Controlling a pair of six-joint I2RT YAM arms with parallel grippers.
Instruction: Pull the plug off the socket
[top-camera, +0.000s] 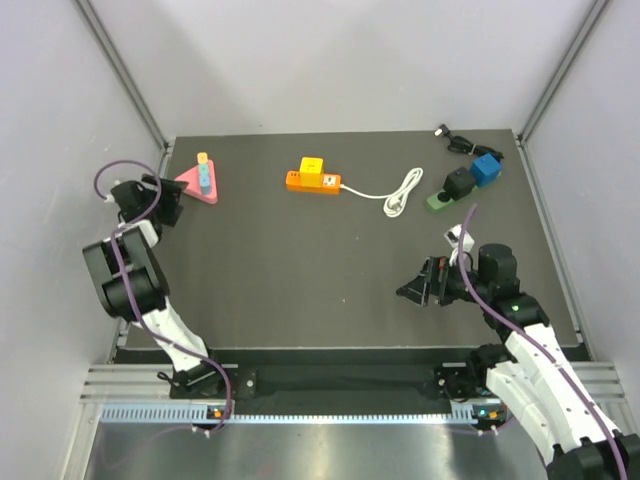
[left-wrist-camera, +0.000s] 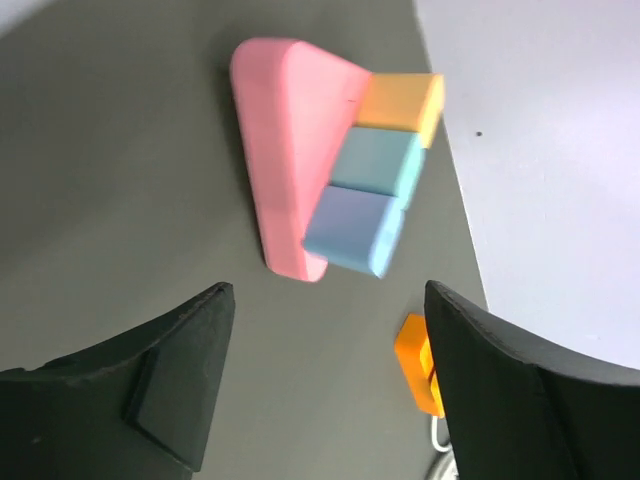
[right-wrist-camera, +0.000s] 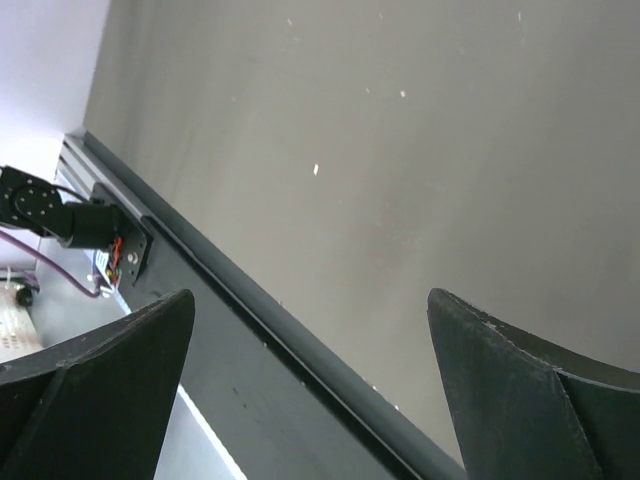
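judging this the reach step: yellow plug (top-camera: 312, 165) sits in the orange socket strip (top-camera: 300, 182) at 12 o'clock on the table (top-camera: 300, 290), left end effector (left-wrist-camera: 328, 296) at 10 o'clock and right end effector (right-wrist-camera: 310, 300) at 4 o'clock both wide, empty; next, one must straddle the plug.

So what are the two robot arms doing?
Not much yet. They are meant to pull the yellow plug out of the orange strip, but it is not pulled yet and sits there at the far middle of the table. The left gripper is open near the pink toy, far from the plug. The right gripper is open over bare table. Neither holds anything.
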